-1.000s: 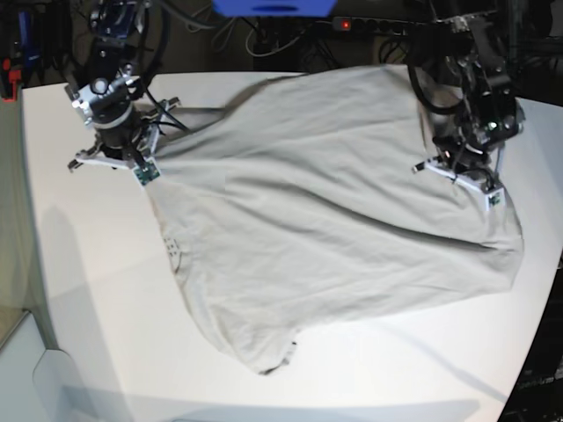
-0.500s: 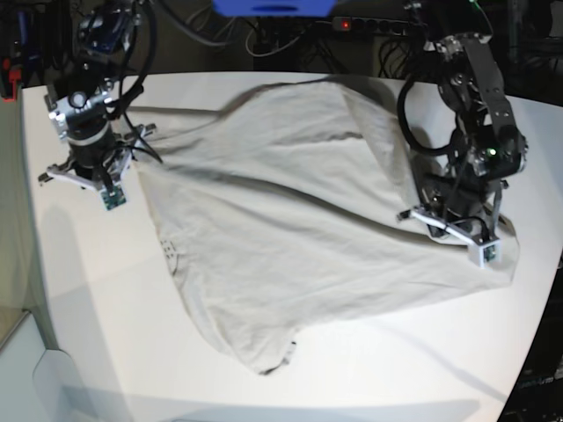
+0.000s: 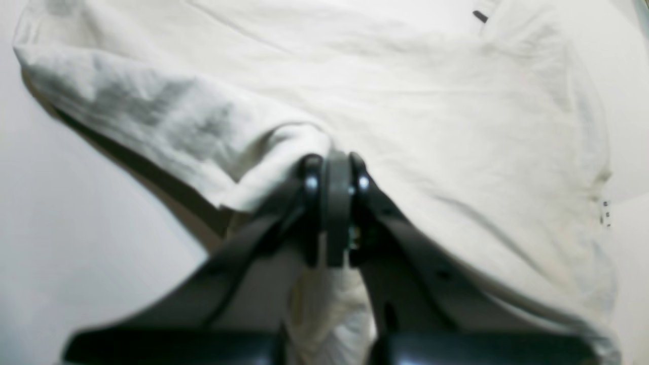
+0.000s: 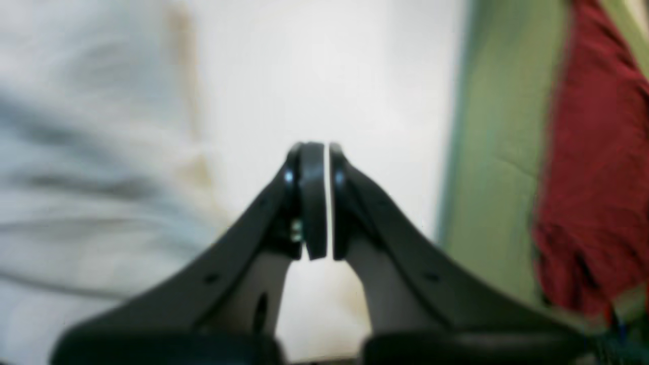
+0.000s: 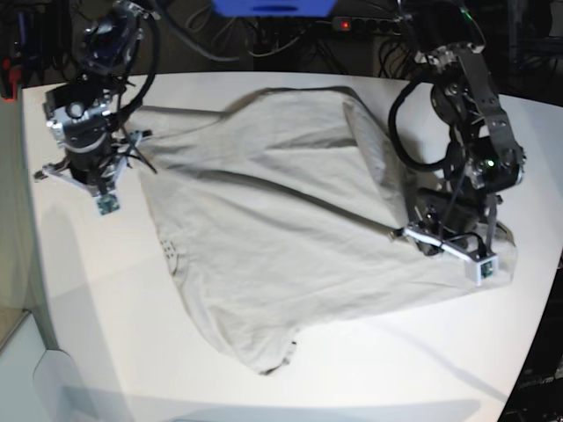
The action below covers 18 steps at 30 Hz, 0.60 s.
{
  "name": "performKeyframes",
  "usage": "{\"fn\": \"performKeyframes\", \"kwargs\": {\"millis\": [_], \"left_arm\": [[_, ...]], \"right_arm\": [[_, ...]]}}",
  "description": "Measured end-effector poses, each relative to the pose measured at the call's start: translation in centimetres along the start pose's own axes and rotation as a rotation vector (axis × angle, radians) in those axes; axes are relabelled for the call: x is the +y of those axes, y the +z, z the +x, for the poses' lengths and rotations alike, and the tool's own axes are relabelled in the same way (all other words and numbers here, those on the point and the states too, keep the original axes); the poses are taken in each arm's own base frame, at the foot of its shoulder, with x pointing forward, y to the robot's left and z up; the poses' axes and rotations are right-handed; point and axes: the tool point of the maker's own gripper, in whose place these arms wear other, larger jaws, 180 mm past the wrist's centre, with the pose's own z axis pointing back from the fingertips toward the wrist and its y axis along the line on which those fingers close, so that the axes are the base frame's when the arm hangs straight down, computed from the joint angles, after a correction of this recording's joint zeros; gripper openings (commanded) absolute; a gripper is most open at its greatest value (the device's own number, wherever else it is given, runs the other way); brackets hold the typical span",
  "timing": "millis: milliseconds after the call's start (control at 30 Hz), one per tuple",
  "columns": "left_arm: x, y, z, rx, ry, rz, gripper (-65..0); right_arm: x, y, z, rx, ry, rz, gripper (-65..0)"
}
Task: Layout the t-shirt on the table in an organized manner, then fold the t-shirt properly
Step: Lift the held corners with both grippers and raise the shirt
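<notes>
The light grey-beige t-shirt (image 5: 264,237) lies spread and wrinkled across the white table (image 5: 106,308). Its collar end points toward the left edge. In the base view my left gripper (image 5: 431,236) is at the shirt's right side. The left wrist view shows this gripper (image 3: 332,162) shut on a bunched fold of the t-shirt (image 3: 456,126). My right gripper (image 5: 88,171) hangs over bare table just left of the shirt's left edge. In the right wrist view that gripper (image 4: 321,157) is shut with nothing between the jaws, and the t-shirt (image 4: 76,152) is a blur to its left.
Behind the table's back edge lie a power strip with a red light (image 5: 352,24), cables and a blue object (image 5: 273,7). Past the table's left edge the right wrist view shows green floor and something red (image 4: 593,177).
My left gripper has moved toward the front along the right side, dragging its fold of shirt along. My right gripper has moved left, off the shirt's corner and onto bare table.
</notes>
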Motion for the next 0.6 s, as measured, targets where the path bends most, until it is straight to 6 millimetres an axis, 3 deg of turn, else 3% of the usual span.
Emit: {"fn": "performKeyframes", "kwargs": {"millis": [167, 300, 400, 600], "left_arm": [[0.0, 0.0, 0.1, -0.004, -0.001, 0.000, -64.7], [0.0, 0.0, 0.2, -0.004, -0.001, 0.000, -64.7], [0.0, 0.0, 0.2, -0.004, -0.002, 0.000, -64.7], [0.1, 0.0, -0.2, 0.003, -0.002, 0.003, -64.7]], "right_arm": [[4.9, 0.5, -0.3, 0.003, 0.072, 0.123, -39.0], [4.8, 0.5, -0.8, 0.014, 0.084, 0.121, -26.0], [4.6, 0.3, -0.7, 0.014, 0.083, 0.118, -21.0], [5.0, -0.9, -1.6, 0.048, 0.094, 0.142, -21.0]]}}
